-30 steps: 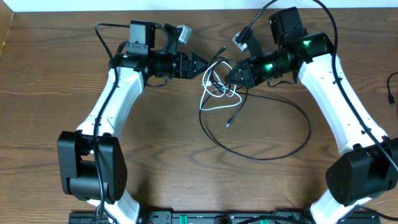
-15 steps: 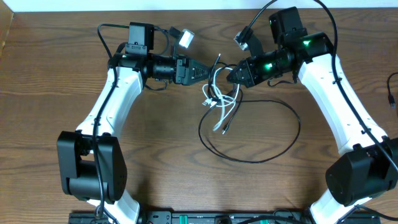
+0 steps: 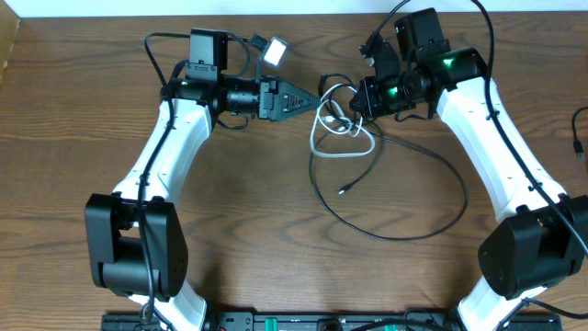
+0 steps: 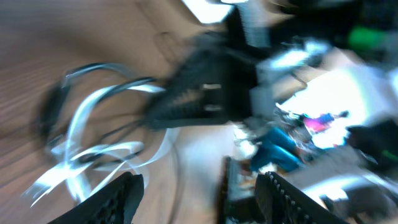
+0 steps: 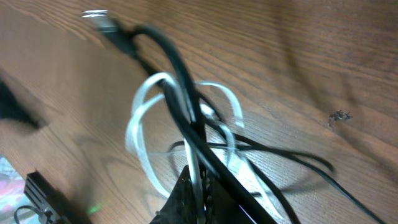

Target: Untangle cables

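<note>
Overhead, my right pincer (image 3: 360,99) is clamped shut on the cables (image 3: 335,119) where they knot, between my two arms toward the far side of the worktop (image 3: 73,184). My left pincer (image 3: 312,94) points at that knot, fingers apart with nothing between them. The white cable (image 5: 134,124) bunches in short loops beside the grip. The black cable (image 5: 177,65) sweeps out in one wide loop toward my right arm's base, with a small plug end lying inside the loop.
</note>
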`<state>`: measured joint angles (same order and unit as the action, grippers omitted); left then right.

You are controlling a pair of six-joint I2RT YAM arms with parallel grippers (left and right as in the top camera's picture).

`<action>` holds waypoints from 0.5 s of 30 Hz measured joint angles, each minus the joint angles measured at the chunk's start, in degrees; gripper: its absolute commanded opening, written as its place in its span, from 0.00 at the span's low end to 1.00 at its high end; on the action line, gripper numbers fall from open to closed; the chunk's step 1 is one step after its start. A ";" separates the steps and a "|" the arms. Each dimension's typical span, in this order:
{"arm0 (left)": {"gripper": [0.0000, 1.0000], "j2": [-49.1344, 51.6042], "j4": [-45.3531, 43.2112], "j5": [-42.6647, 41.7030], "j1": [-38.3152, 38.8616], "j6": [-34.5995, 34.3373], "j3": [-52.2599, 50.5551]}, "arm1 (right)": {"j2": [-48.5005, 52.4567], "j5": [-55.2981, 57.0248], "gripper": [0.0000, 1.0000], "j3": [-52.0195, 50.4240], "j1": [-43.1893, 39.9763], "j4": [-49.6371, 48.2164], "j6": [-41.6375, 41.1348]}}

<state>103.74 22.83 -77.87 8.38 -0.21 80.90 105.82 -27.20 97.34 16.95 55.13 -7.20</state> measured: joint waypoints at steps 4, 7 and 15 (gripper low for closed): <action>0.63 0.00 0.09 17.03 1.86 -4.26 0.00 | 0.00 -0.66 0.01 0.00 0.00 -0.13 0.07; 0.63 0.00 -2.21 27.67 3.43 -7.52 -0.02 | 0.00 -2.47 0.01 0.00 0.00 -0.15 0.76; 0.63 1.92 -11.34 39.58 4.22 -15.52 0.00 | 0.00 -8.31 0.01 0.00 0.00 -1.40 1.86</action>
<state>105.67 11.49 -38.28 12.60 -15.73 80.90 105.82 -35.51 97.34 16.95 53.74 -5.34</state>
